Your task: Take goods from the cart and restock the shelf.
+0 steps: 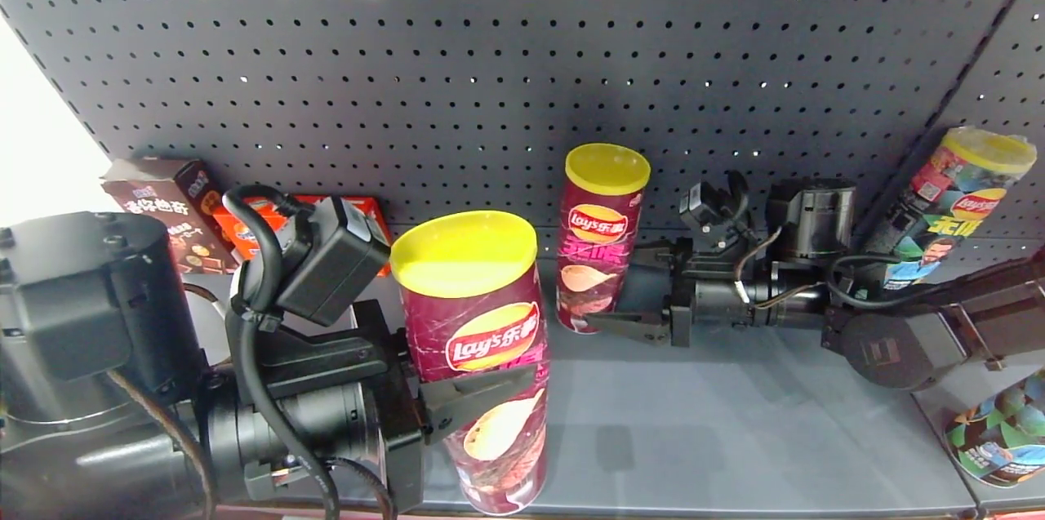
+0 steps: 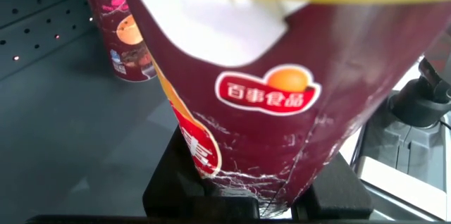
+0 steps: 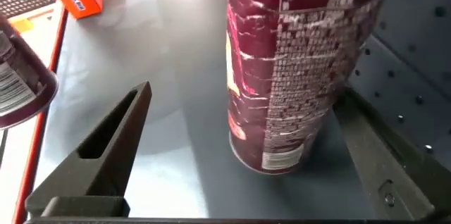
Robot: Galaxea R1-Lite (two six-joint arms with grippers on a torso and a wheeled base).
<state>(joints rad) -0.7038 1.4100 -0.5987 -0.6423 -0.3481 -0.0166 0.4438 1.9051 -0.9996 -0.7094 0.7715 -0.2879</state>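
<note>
Where the left gripper (image 1: pixel 490 377) works: fingers clamped on an upright maroon chip can (image 1: pixel 478 340) at the shelf's (image 1: pixel 735 422) front edge.
Right gripper (image 1: pixel 616 291): fingers apart, flanking a second maroon can (image 1: pixel 600 234) standing near the back edge.
Back left corner: brown and orange boxes (image 1: pixel 171 210).
Past the right edge: tilted teal can (image 1: pixel 955 202).

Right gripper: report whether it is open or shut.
Open. The right gripper holds its black fingers wide apart around the upright maroon cylindrical chip can, bare grey shelf showing beside one finger.
</note>
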